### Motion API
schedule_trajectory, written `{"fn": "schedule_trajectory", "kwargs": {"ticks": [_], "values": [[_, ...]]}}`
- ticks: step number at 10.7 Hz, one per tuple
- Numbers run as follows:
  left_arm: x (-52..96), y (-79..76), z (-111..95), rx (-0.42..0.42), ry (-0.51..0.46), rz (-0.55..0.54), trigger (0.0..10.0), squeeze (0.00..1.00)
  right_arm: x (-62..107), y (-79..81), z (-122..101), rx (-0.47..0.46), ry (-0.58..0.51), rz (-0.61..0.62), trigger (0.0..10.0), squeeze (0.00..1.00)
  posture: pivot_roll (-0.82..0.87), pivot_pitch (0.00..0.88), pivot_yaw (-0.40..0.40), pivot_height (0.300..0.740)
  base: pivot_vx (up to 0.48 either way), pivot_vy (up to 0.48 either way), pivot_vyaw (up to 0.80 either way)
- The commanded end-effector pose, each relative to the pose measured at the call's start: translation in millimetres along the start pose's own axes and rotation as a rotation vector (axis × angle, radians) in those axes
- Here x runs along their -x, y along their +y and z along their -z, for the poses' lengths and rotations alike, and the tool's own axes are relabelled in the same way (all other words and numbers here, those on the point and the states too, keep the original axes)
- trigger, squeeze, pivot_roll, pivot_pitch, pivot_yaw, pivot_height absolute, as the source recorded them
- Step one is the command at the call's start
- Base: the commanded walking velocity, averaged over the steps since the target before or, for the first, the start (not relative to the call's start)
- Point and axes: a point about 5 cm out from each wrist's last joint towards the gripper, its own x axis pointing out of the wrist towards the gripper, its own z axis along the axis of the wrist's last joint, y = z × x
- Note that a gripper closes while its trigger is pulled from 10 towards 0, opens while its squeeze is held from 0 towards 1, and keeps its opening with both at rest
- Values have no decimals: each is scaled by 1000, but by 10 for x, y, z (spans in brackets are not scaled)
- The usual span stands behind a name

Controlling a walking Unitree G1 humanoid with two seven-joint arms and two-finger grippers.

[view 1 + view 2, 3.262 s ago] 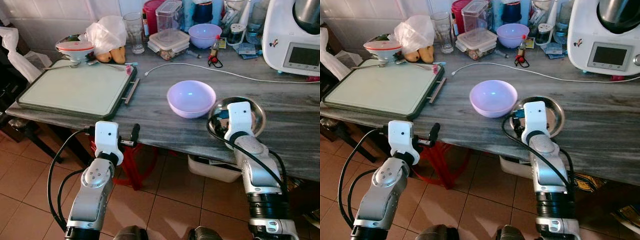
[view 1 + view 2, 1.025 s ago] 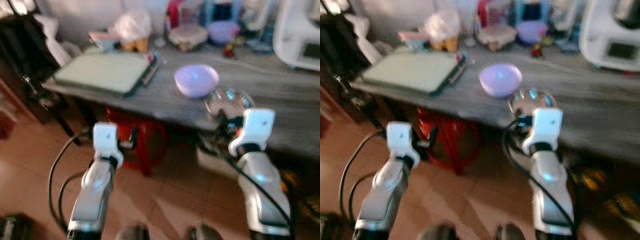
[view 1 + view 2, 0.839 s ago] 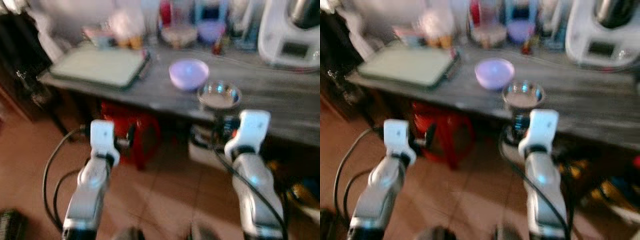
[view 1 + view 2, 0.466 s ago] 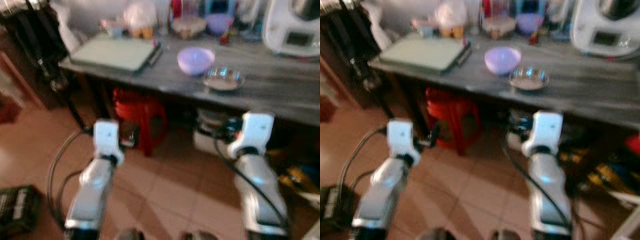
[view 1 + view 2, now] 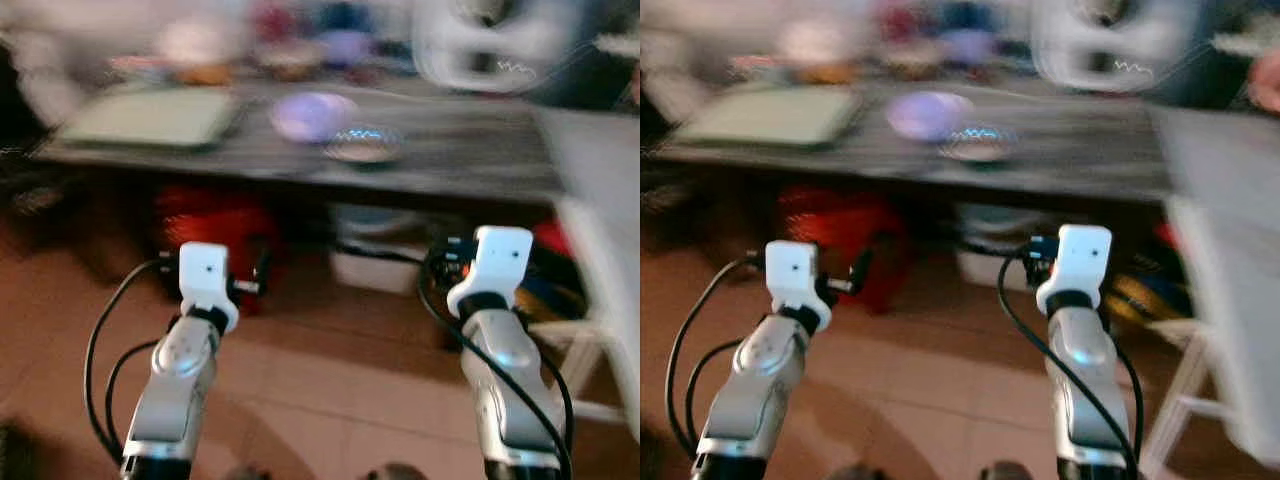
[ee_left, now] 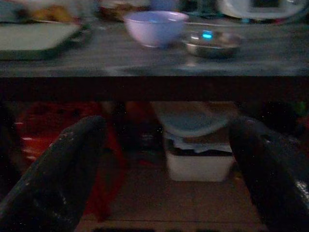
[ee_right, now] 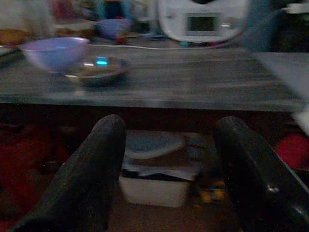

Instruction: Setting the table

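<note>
A lilac bowl point(image 5: 312, 115) and a shallow steel bowl point(image 5: 362, 147) stand side by side on the grey table point(image 5: 470, 160), blurred in the eye views. Both also appear in the wrist views: the lilac bowl point(image 6: 154, 26) beside the steel bowl point(image 6: 211, 42). My left gripper point(image 6: 166, 128) is open and holds nothing, well short of the table's edge and a little above its top. My right gripper point(image 7: 170, 124) is likewise open and holds nothing, over the tiled floor in front of the table.
A green tray point(image 5: 150, 115) lies at the table's left, and a white appliance point(image 5: 480, 50) stands at the back among jars. Under the table sit a red stool point(image 5: 205, 220) and a white box point(image 5: 375, 265). White furniture point(image 5: 600, 250) is close on the right.
The view has pulled back from the table and swung right, so the table looks farther off. My right gripper, earlier at the steel bowl, is now away from it, over the floor.
</note>
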Motion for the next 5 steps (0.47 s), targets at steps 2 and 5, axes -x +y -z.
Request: {"fn": "schedule_trajectory", "kwargs": {"ticks": [2,5], "values": [[-5,-49,-25,10,-10,16,10000,0,2,-21,32,10,12,-10,10000,0,-40,19,73,740,0,-291,-800],[-12,-60,-24,15,-9,21,10000,0,8,9,34,12,10,-36,10000,0,-44,21,72,740,0,-315,-267]]}}
